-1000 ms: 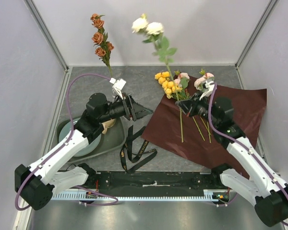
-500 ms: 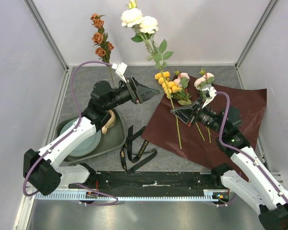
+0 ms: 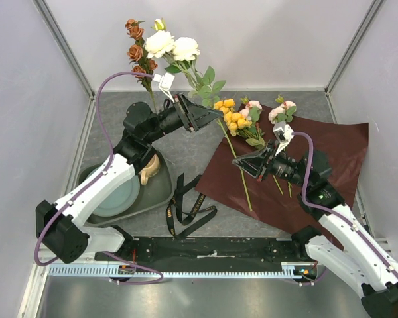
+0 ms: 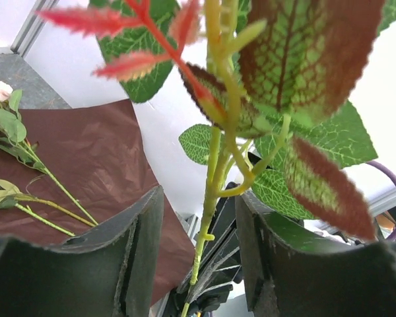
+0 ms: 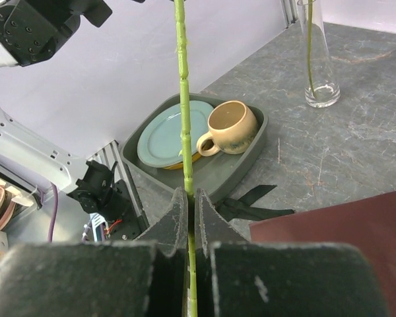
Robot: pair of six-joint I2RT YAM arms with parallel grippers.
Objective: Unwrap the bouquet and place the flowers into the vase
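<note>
Cream-white flowers (image 3: 172, 46) lean toward the table's far-left corner, stem pinched in the closed right hand (image 3: 240, 163). The half-open left hand (image 3: 211, 116) straddles the upper stem. It should clamp bare stem, below leaves, before the right releases.

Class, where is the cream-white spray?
Top view: cream-white spray, left of centre beside the rust-orange spray; right pincer grips its lower stem, left pincer open around it.

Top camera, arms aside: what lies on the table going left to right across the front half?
blue plate → tan mug → black ribbon → dark red paper
</note>
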